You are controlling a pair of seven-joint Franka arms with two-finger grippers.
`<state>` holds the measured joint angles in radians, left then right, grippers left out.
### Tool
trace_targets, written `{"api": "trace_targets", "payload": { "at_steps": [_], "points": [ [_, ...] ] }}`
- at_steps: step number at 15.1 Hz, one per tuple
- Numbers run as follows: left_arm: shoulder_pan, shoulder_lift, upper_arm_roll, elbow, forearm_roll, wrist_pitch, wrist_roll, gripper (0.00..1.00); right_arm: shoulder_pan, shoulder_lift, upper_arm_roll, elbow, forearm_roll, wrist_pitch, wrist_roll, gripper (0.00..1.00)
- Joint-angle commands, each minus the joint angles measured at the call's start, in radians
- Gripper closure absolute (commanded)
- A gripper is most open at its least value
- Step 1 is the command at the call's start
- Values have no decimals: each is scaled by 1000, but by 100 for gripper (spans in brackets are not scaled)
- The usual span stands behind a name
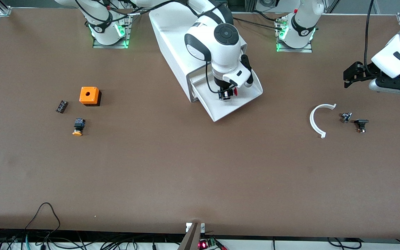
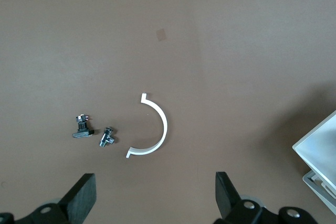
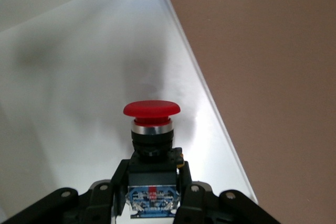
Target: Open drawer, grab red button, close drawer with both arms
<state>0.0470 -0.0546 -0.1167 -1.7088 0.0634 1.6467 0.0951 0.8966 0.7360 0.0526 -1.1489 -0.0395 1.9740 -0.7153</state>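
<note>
- Right arm reaches from its base down over the open upper drawer [image 1: 233,104] of the white cabinet [image 1: 175,41]; right hand [image 1: 226,94] points down into the tray, clenched on the black body of the red-capped button [image 3: 151,129], cap pointing away from the wrist.
- Button is held in the right hand over the drawer tray; contact with the floor cannot be told.
- Left arm waits at its own end of the table; left hand [image 2: 155,195] hangs over bare table [image 1: 200,173], fingers [image 2: 84,195] spread wide, holding nothing.
- Near it on the table: a white half-ring clip [image 1: 318,119], two small dark metal fittings [image 1: 354,119] beside it.
- Toward the right arm's end: an orange cube with a hole [image 1: 89,95], an orange-capped button [image 1: 78,127], a small black block [image 1: 61,106].
- Table surface is plain brown, cables along its near edge.
- No legible writing.
</note>
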Motion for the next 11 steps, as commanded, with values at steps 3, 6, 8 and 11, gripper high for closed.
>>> {"api": "trace_targets", "payload": {
  "at_steps": [3,6,8,11],
  "points": [
    [-9,44,6,23,-39,13,-14,0,-64,-135,-22,-9,38,-75,173,67],
    [-18,100,-17,-30,-66,114,-108,0,-67,-147,-83,-11,38,-67,284,67],
    [-24,125,-64,-84,-66,197,-219,0,-70,-158,-132,-14,38,-70,361,67],
    [-80,191,-100,-113,-66,292,-400,0,-102,-187,-183,-63,46,-75,517,67]
  ]
}}
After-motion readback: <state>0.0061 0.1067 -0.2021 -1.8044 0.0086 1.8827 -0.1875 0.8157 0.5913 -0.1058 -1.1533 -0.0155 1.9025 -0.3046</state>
